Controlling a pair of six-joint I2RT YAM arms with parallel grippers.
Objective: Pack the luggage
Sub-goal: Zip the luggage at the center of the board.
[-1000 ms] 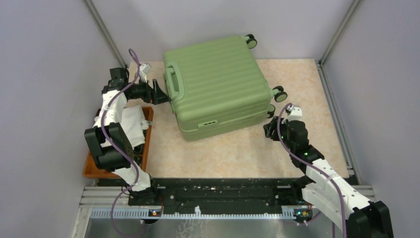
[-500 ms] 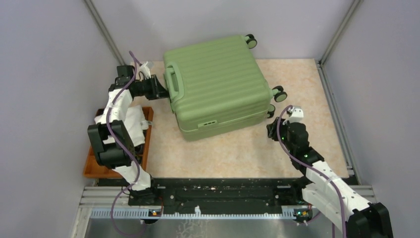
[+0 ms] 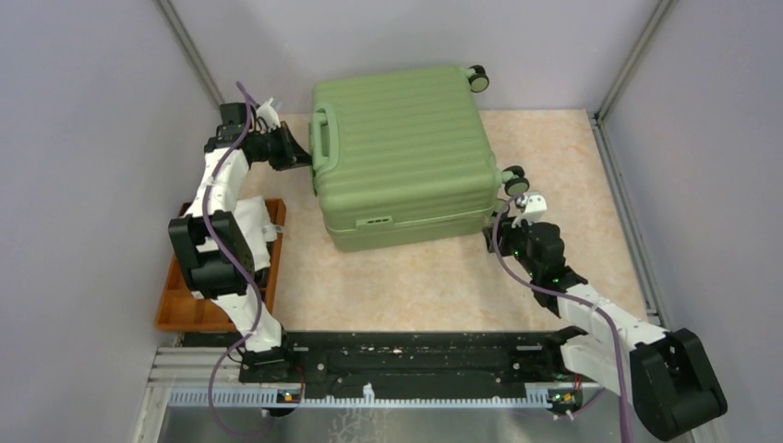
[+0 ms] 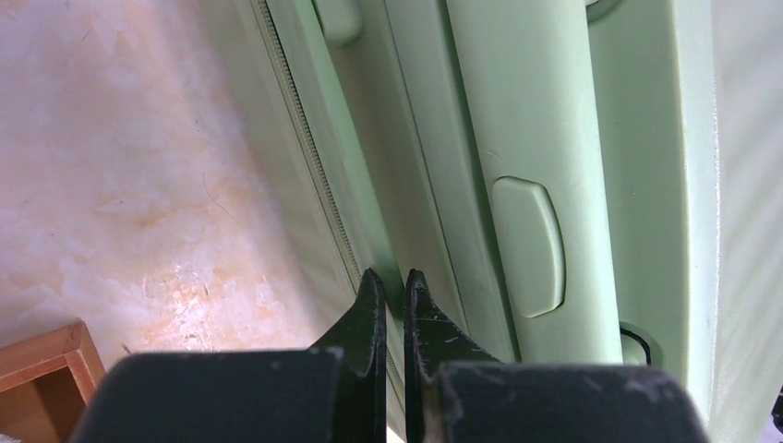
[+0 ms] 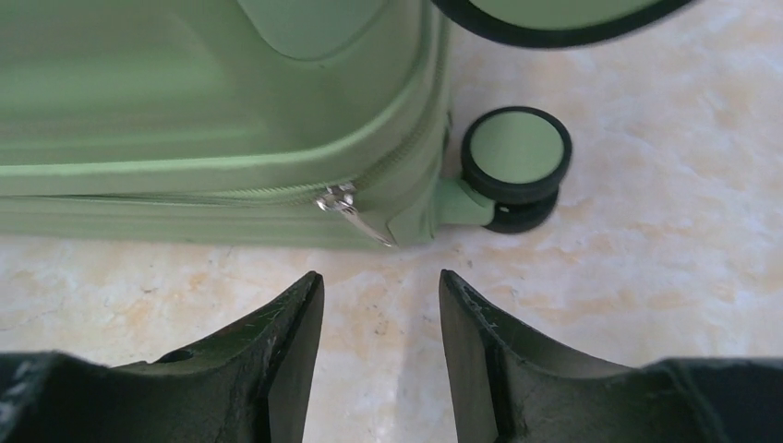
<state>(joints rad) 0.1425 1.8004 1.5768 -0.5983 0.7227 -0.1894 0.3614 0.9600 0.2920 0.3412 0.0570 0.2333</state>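
Although left arm [image 3: 210, 263] hides part of it, orange tray [image 3: 174, 312] sits at bench's near-left corner, white cloth [image 3: 247, 224] in it. Right gripper [image 5: 380, 277] spread, empty, facing zipper pull [image 5: 346, 205] and wheel [image 5: 515, 152]. Luggage [image 3: 402, 148] closed, flat, by bench's far edge. Left gripper [image 4: 388, 277] pressed together against luggage's left side, nothing visibly pinched.

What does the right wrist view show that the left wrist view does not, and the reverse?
Only the right wrist view: a metal zipper pull, a black wheel, and the right gripper with its jaws open. Only the left wrist view: an oval push button, a wooden tray corner, and the left gripper, which is shut. Both: the green luggage and the beige table.
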